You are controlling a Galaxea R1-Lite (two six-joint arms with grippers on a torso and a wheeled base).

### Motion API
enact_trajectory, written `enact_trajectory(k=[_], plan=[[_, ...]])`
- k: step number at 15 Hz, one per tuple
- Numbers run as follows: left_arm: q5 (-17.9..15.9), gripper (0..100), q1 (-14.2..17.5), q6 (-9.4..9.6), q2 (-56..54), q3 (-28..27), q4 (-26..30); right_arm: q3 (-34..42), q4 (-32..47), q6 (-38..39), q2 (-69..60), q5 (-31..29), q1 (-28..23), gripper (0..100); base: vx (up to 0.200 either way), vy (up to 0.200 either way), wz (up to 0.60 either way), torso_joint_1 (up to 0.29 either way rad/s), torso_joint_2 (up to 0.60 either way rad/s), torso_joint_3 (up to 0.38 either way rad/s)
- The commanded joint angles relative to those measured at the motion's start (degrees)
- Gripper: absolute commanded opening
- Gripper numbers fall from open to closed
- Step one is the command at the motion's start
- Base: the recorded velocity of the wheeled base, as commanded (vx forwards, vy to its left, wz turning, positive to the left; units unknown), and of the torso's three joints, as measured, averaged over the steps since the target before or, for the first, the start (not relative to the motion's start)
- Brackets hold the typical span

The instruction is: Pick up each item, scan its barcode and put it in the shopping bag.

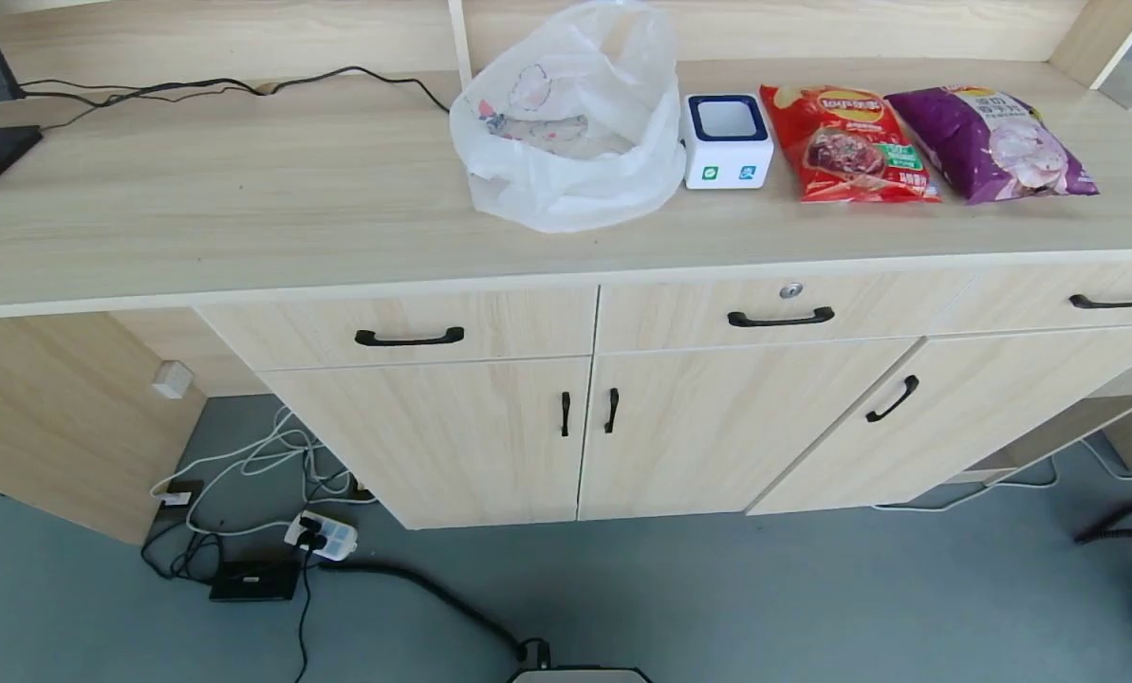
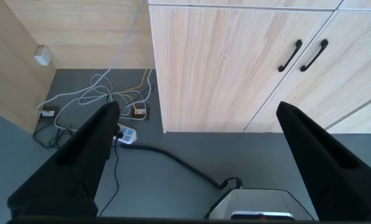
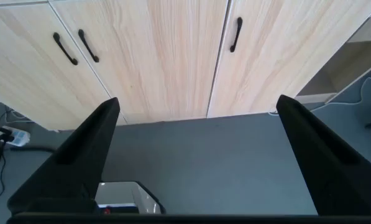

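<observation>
On the counter (image 1: 243, 209) an open white bag (image 1: 575, 123) is seen, with the scanner (image 1: 727, 140) set just beside it on the robot's right. The red chips (image 1: 845, 142) are laid flat next to the scanner, and the purple chips (image 1: 992, 142) just beside those, farthest right. The left gripper (image 2: 197, 115) is held low before the cabinet doors (image 2: 235, 62), above floor cables (image 2: 92, 93), its fingers spread wide apart. The right gripper (image 3: 197, 115) is likewise held low before the doors, fingers wide apart.
</observation>
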Motion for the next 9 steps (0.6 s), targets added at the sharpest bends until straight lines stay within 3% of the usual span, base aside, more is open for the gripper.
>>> enact_trajectory(k=[1,9], plan=[[0.01,100,-0.01,-0.01,0.0,0.0,-0.02,0.01,-0.01,-0.03,0.0,0.01,-0.01,100,0.2,0.0,0.0,0.002,0.0,0.002],[0.01,100,-0.01,-0.27,0.09,0.0,-0.11,0.01,-0.01,-0.03,0.0,0.01,-0.1,100,0.2,0.0,0.0,0.002,0.0,0.002]])
